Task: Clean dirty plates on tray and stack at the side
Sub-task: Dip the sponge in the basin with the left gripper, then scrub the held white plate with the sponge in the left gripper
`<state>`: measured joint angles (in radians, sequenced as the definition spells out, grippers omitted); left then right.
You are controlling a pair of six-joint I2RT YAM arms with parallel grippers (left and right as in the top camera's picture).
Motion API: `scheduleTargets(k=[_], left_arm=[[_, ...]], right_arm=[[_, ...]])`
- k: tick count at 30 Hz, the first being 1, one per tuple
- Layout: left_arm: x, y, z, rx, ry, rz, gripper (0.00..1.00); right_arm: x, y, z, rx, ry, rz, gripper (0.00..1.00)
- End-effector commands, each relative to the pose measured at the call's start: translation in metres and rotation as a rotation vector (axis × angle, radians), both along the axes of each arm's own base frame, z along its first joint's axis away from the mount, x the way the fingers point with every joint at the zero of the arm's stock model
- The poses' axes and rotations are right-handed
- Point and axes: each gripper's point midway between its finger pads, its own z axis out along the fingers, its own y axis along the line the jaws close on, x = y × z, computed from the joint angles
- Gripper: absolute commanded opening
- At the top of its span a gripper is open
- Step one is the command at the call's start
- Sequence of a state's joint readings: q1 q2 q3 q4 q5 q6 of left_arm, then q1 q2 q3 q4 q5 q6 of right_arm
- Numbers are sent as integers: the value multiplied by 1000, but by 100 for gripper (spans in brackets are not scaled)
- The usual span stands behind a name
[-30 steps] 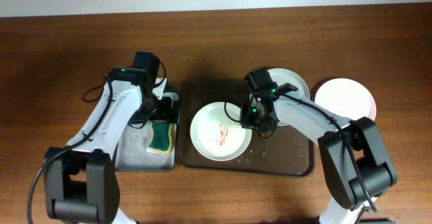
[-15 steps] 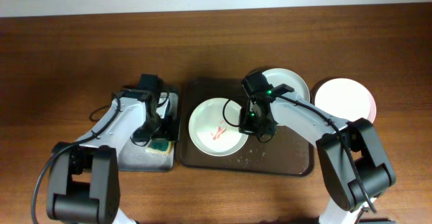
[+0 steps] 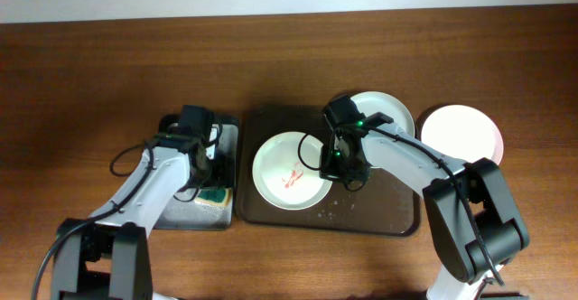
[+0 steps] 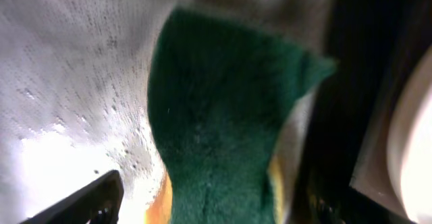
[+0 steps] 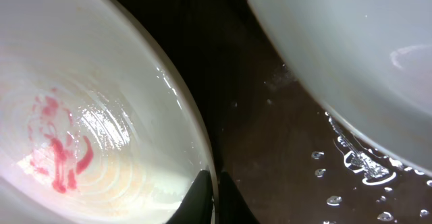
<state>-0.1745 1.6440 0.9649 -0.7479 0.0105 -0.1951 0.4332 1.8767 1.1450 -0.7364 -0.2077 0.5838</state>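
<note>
A plate (image 3: 291,172) with a red smear in its middle sits at the left of the dark brown tray (image 3: 388,201). My right gripper (image 3: 337,162) is shut on its right rim. In the right wrist view the fingertips (image 5: 202,193) pinch the rim of that plate (image 5: 81,116). A second plate (image 3: 386,115) lies at the tray's back right and also shows in the right wrist view (image 5: 351,55). A third plate (image 3: 461,133) lies on the table right of the tray. My left gripper (image 3: 211,172) is open and low over the green sponge (image 4: 216,123), with one finger on each side of it.
The sponge (image 3: 215,194) lies in a smaller black tray (image 3: 181,211) with a wet grey inside, just left of the brown tray. Water drops (image 5: 358,170) lie on the brown tray between the two plates.
My left gripper has moved toward the front and come down over the sponge. The smeared plate shifted slightly to the left in my right gripper, then stayed still.
</note>
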Motion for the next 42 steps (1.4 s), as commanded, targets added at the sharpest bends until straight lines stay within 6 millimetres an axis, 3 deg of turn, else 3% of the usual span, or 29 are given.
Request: scheduleTargets(k=[1,6,7,10,12,18,23,29,33,37,42], left_arm=[[-13,2,-18,-4,11,39,72],[-5,-8,-17,-58,-18,32,8],[-3,-9,-16,-68,-24,31,0],[0,-10,-16,-74,-35,57,0],[2,-10,-15,-99,-34,203,0],[12,-41,-7,-292,-34,281,0],[23,-29,-4,-223,-107,257,0],[35,-4,51,-58,-328,50,0],[47,14,70,33,-425,90,0],[61,23,121,56,-621,115,0],[63,22,136,44,-673,120,0]], right_arm=[[-7,-4,-7,-39,18,5,5],[-8,-4,-7,-41,21,5,4],[-8,-4,-7,-41,22,5,5],[-8,-4,-7,-41,22,5,4],[-8,-4,-7,-41,22,5,4],[-8,-4,-7,-41,21,5,4],[-8,-5,-7,-42,20,13,4],[-7,-5,-7,-41,13,38,4],[-8,-5,-7,-42,14,38,4],[-8,-5,-7,-42,14,38,4],[-8,-5,-7,-42,14,38,4]])
